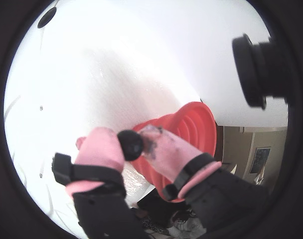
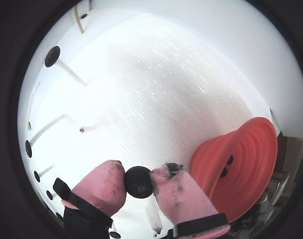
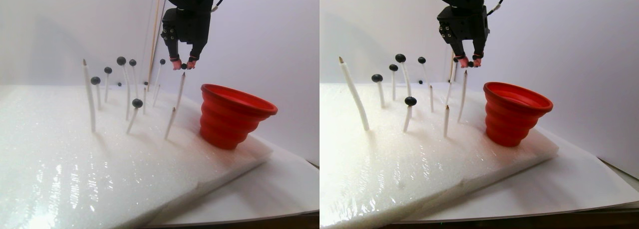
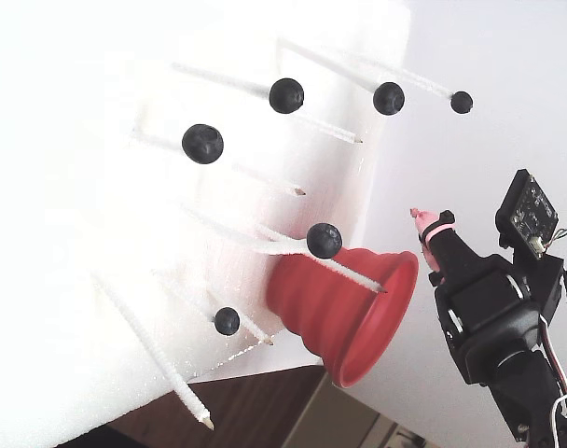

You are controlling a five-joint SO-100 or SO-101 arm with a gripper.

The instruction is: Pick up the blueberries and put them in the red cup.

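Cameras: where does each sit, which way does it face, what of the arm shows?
A wrist view: rides the gripper, facing the foam; pink fingertips pinch a blueberry, red cup behind.
Another wrist view: same, other side; cup at right.
Stereo pair view: low by the foam slab, level across white sticks; gripper hangs overhead.
Fixed view: above, looking down; arm at right.
Shared: cup in all; held berry in both wrist views and stereo.

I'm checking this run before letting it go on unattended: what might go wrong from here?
The small blue-black berry sits pinched only at the very tips of the pink-padded gripper, so it may slip out. The gripper is not yet over the red ribbed cup; releasing now would probably miss. Thin white pointed sticks stand just below, so lowering early may snag them.
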